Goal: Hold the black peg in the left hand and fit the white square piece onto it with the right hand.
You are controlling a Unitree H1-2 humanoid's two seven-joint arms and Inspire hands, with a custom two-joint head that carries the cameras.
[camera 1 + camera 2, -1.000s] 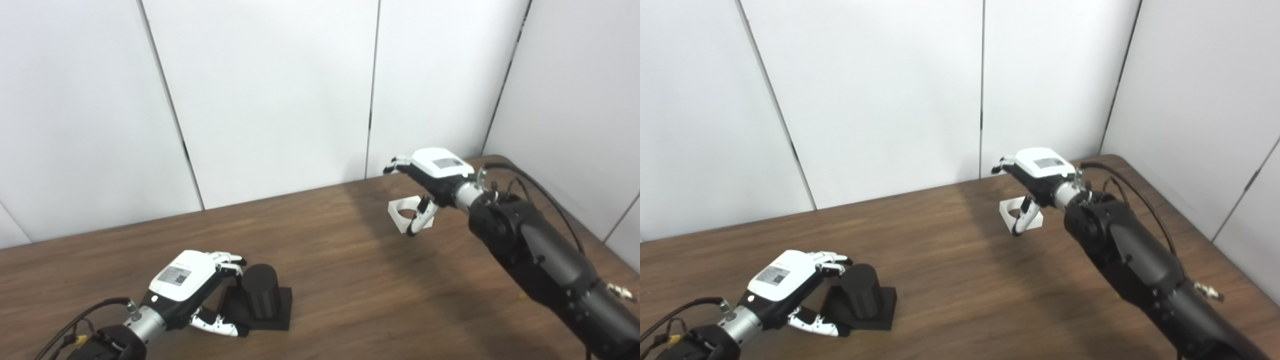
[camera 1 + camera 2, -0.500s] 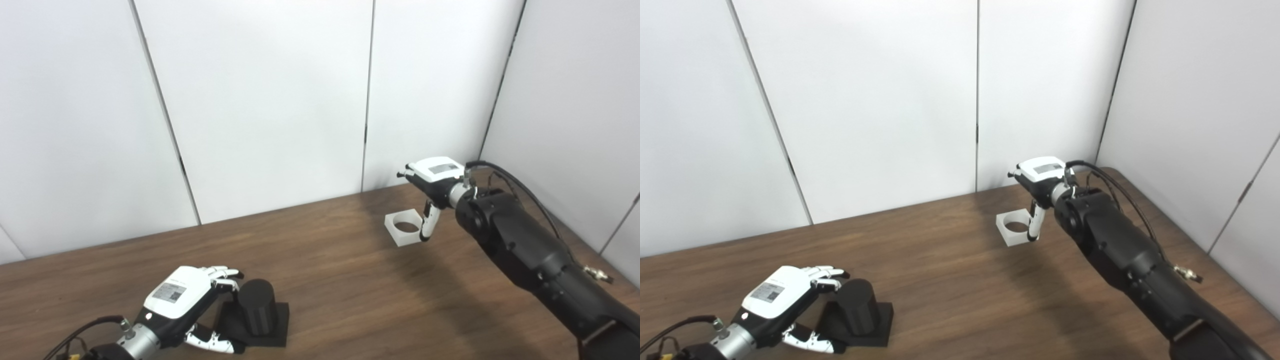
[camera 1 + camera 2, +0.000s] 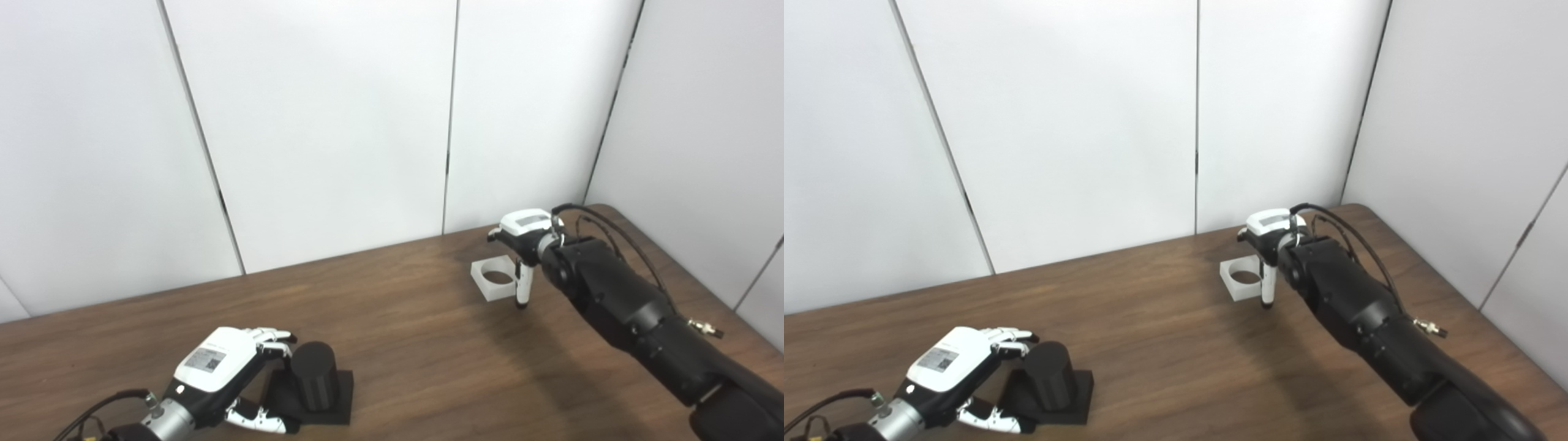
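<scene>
While the white square piece [image 3: 495, 279] lies flat on the tabletop [image 3: 416, 318] near its far right corner, with its round hole facing up, the right hand [image 3: 522, 236] is placed over its right edge, one finger reaching down just beside that edge. Whether this hand is already closed on the piece cannot be told from the pictures. The black peg [image 3: 313, 383] stands upright on its square black base at the near left, well apart from the piece. The left hand [image 3: 226, 376] is open at the peg's left side, fingers and thumb spread, and a firm grip is not shown.

For this step, the piece should be pinched on two opposite walls, so that the hole is kept free, and lifted level.

In the right eye view, the down-pointing finger [image 3: 1268, 288] is seen more clearly against the piece's near corner. In the left eye view, more of the hole is shown.
</scene>
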